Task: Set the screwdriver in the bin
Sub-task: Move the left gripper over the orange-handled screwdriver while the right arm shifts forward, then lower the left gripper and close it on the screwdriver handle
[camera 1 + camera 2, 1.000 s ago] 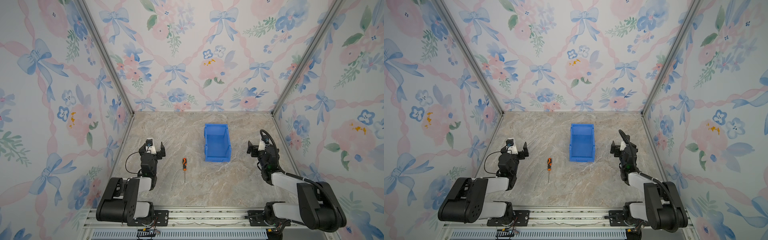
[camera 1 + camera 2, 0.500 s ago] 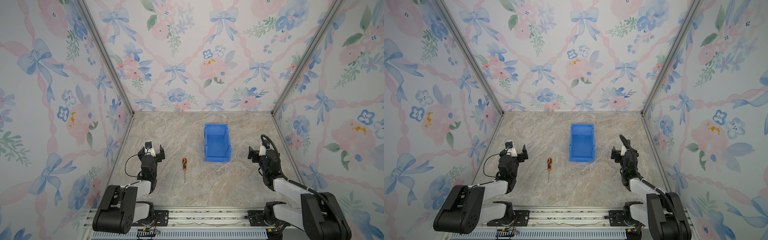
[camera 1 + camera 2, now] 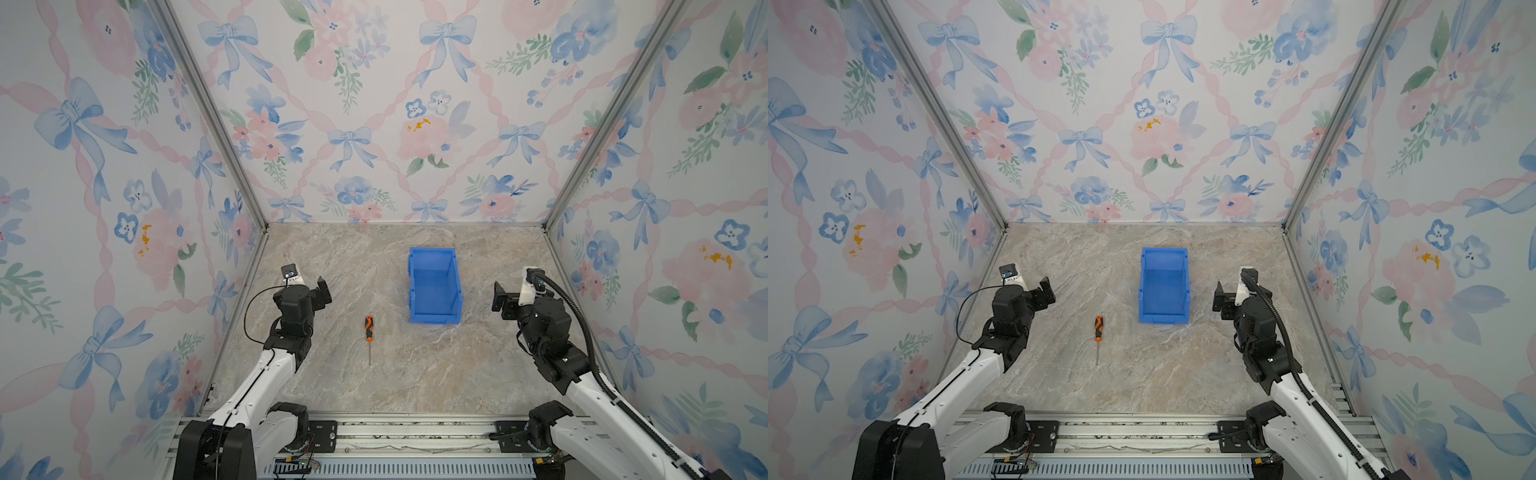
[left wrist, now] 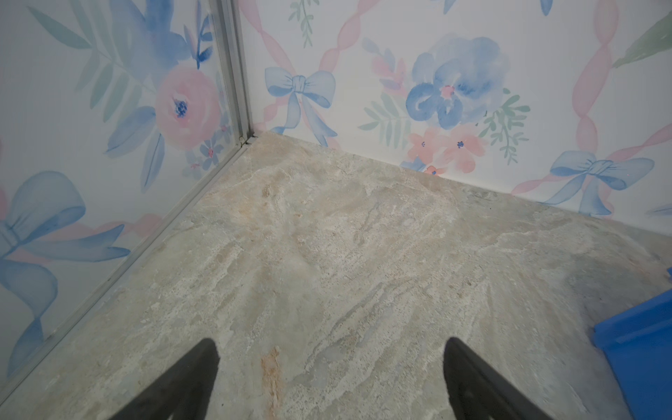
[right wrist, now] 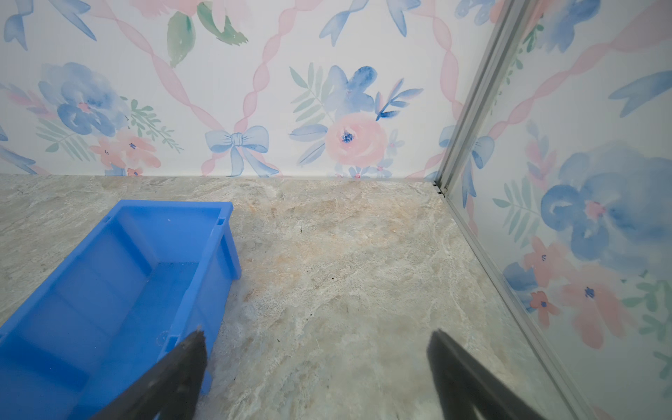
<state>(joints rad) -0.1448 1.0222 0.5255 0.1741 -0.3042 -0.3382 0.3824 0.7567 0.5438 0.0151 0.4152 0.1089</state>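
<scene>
Marble tabletop [image 3: 415, 374] | left tool [image 4: 331, 342] stretched forward, released | right tool [image 5: 318, 332] forward, released beside bin [image 3: 434, 316] | screwdriver [image 3: 368, 328] untouched

The tabletop [image 3: 415, 382] is a flat slab with a beige-and-grey marbled stone pattern and some warmer, rust-toned streaks. Floral walls [image 3: 374, 124] close it in on three sides, and a metal rail [image 3: 415, 432] runs along its near edge.

Two things lie on it. The bin [image 3: 434, 318] is bright blue. It sits a little right of centre, with its long sides running from front to back and its lower lip facing the rail.

The screwdriver [image 3: 369, 337] lies flat to the left of the bin, near it but apart from it. Its orange-and-black handle points toward the back wall and its thin shaft toward the rail. The handle lies about level with the bin's front lip.
</scene>
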